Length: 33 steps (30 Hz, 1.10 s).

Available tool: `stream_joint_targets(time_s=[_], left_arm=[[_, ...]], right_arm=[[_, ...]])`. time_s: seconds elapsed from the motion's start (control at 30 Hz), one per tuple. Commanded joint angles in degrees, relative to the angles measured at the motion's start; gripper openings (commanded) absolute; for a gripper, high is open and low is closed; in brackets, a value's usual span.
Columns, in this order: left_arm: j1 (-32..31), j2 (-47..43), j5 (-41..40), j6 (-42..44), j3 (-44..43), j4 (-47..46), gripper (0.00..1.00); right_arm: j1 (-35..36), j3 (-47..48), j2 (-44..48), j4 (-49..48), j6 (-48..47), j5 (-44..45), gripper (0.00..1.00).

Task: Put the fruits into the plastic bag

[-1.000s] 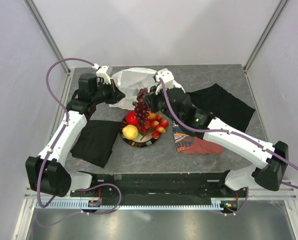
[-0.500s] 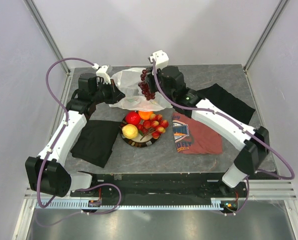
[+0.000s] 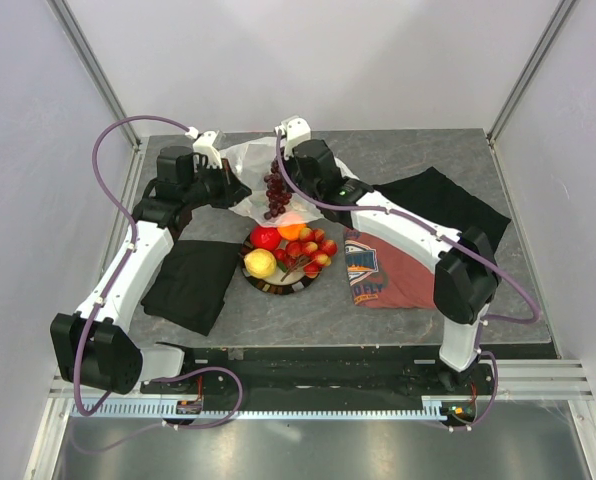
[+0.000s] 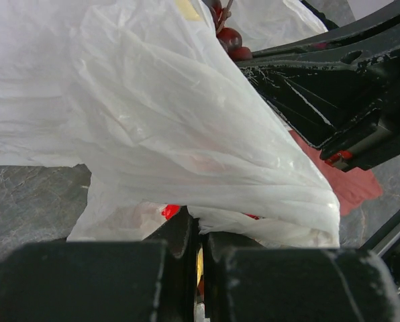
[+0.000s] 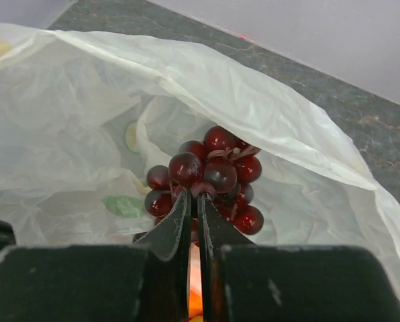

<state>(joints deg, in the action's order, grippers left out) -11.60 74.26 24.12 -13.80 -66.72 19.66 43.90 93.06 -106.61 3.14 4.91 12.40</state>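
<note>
My right gripper (image 3: 276, 172) is shut on the dark purple grape bunch (image 3: 275, 194), which hangs over the open mouth of the white plastic bag (image 3: 246, 160). In the right wrist view the grapes (image 5: 210, 178) sit at my fingertips (image 5: 194, 198) with the bag (image 5: 66, 147) open behind them. My left gripper (image 3: 234, 190) is shut on the bag's near edge (image 4: 207, 168) and holds it up. The red apple (image 3: 265, 237), orange (image 3: 291, 230), yellow lemon (image 3: 260, 263) and small red-yellow fruits (image 3: 313, 250) lie on the plate (image 3: 276, 284).
A black cloth (image 3: 191, 283) lies at the left front. A second black cloth (image 3: 443, 210) lies at the right. A red printed T-shirt (image 3: 383, 275) lies right of the plate. The right arm (image 3: 398, 225) reaches across above the T-shirt.
My right gripper has carried the grape bunch from above the plate back and to the left, over the bag's mouth. The left gripper has stayed on the bag's edge.
</note>
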Motion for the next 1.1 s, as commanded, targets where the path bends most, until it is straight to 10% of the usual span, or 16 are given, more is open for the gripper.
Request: stream_joint_targets(time_s=[0.0, 0.73, 1.07], left_arm=[[0.35, -0.43, 1.72, 1.76, -2.28, -0.85, 0.02], [0.35, 1.5, 8.4, -1.05, -1.84, -2.96, 0.02], [0.43, 0.98, 8.93, -1.23, -1.66, -3.49, 0.02]], right_arm=[[-0.13, -0.59, 1.58, -5.16, 0.72, 7.09, 0.0], [-1.62, 6.44, -8.35, -22.71, 23.47, 1.77, 0.0], [-0.22, 4.94, -12.74, -15.01, 28.32, -5.54, 0.0]])
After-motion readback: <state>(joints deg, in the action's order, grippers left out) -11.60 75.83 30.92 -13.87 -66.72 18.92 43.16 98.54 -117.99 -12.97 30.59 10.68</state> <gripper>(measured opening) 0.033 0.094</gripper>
